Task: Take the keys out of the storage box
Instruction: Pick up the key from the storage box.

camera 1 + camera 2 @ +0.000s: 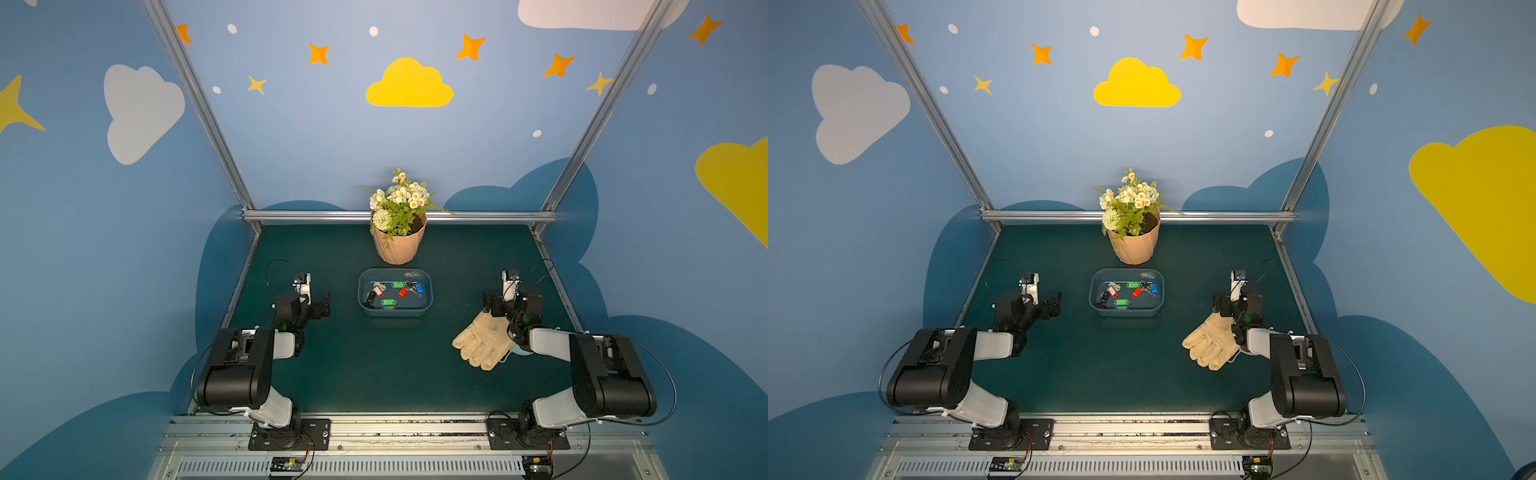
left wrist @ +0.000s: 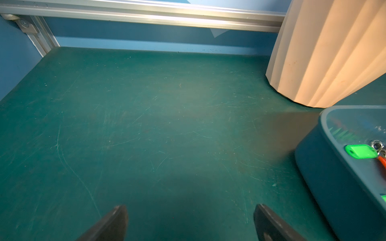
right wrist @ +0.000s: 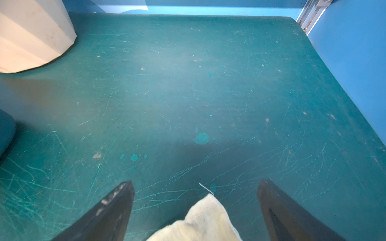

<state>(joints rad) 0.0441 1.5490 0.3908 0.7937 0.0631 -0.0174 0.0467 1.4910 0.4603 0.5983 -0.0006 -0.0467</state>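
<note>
The storage box point(image 1: 395, 312), a shallow blue-grey tub, sits mid-table in both top views, its wall point(image 1: 1126, 312) facing me. Inside lie several keys point(image 1: 395, 291) with green, red, blue, grey and black tags. My left gripper point(image 1: 326, 305) hovers to the box's left, open and empty. In the left wrist view its jaws point(image 2: 191, 208) stand wide over bare mat, with the box point(image 2: 334, 177) and a green-tagged key point(image 2: 360, 151) at the side. My right gripper point(image 1: 486, 303) is open to the right of the box, and nothing sits between its pads point(image 3: 196, 183).
A peach ribbed flower pot point(image 1: 399, 245) with artificial flowers stands just behind the box. A cream work glove point(image 1: 482, 343) lies under the right wrist; its cuff corner point(image 3: 204, 221) shows below the open jaws. Aluminium rails and blue walls bound the green mat point(image 1: 374, 365).
</note>
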